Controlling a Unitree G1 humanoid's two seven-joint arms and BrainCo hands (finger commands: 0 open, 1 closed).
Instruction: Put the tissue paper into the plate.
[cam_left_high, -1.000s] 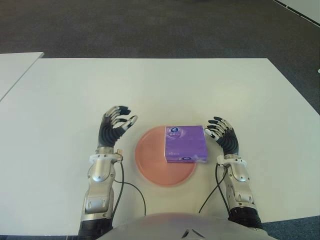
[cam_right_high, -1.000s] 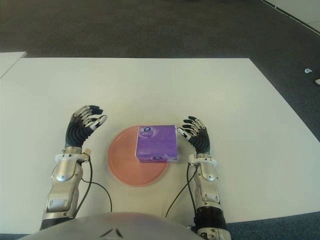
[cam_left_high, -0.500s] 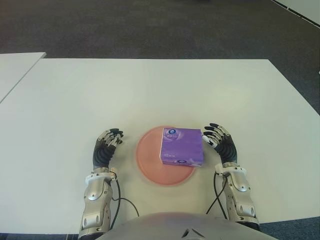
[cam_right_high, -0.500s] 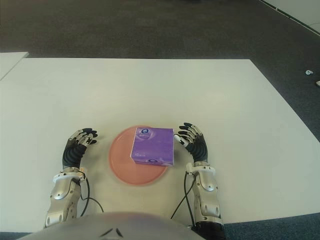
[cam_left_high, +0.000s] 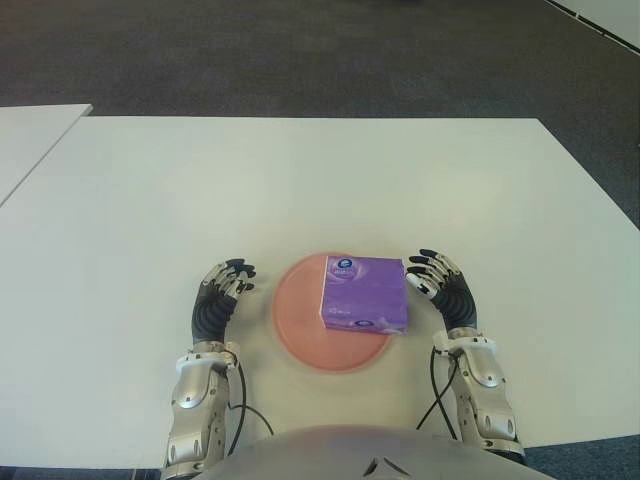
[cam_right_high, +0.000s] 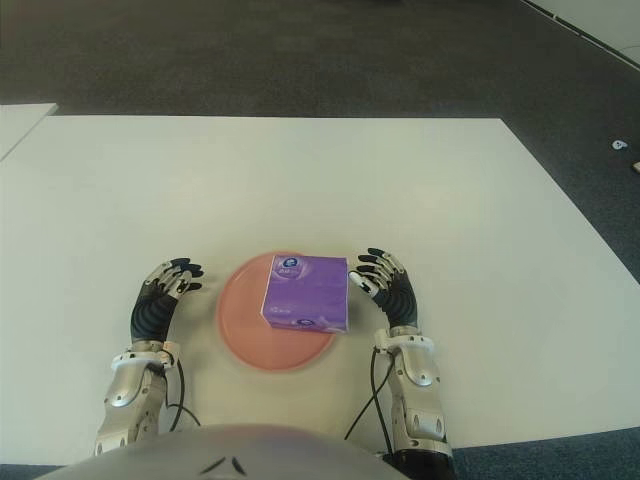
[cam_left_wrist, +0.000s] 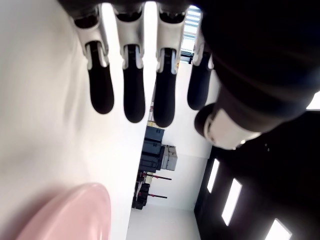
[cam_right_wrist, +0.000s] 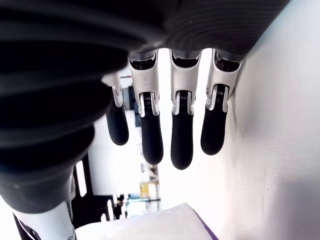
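Note:
A purple tissue pack (cam_left_high: 364, 292) lies on the right part of a pink plate (cam_left_high: 300, 325), near the front of the white table (cam_left_high: 320, 180). My left hand (cam_left_high: 222, 295) is just left of the plate, fingers relaxed and holding nothing; its wrist view shows the plate's rim (cam_left_wrist: 75, 212) close by. My right hand (cam_left_high: 441, 287) is just right of the tissue pack, fingers spread and empty, with a corner of the pack (cam_right_wrist: 165, 225) visible in its wrist view.
A second white table (cam_left_high: 30, 135) stands at the far left, separated by a narrow gap. Dark carpet (cam_left_high: 300, 50) lies beyond the table's far edge.
Both hands have drawn back toward me and lowered beside the plate. The left hand moved back the most. The tissue pack shifted slightly on the plate.

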